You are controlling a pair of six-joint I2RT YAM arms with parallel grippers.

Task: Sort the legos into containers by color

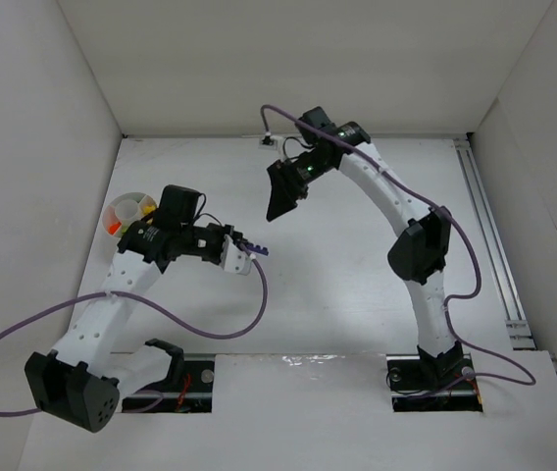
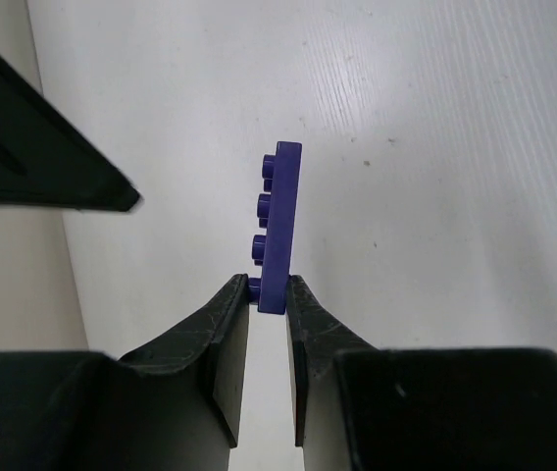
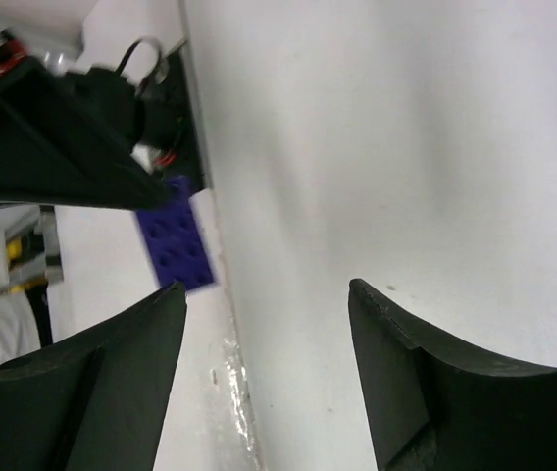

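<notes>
A purple-blue lego [image 2: 280, 211], a flat studded plate, stands edge-on between the tips of my left gripper [image 2: 269, 291], which is shut on its lower end. Seen from above, that gripper [image 1: 242, 249] hovers over the table left of centre with the lego [image 1: 254, 245] sticking out. A white bowl [image 1: 112, 204], the only container in view, sits at the far left and holds orange, yellow and pale pieces. My right gripper [image 1: 278, 208] hangs open above the middle of the table, nothing between its fingers. Its wrist view shows the jaws [image 3: 269, 294] wide apart and the purple-blue lego [image 3: 173, 245] beyond them.
White walls enclose the table on the left, back and right. A metal rail [image 1: 494, 245] runs along the right side. Purple cables [image 1: 200, 329] loop from both arms over the near part of the table. A dark finger of the right gripper [image 2: 43, 147] shows in the left wrist view.
</notes>
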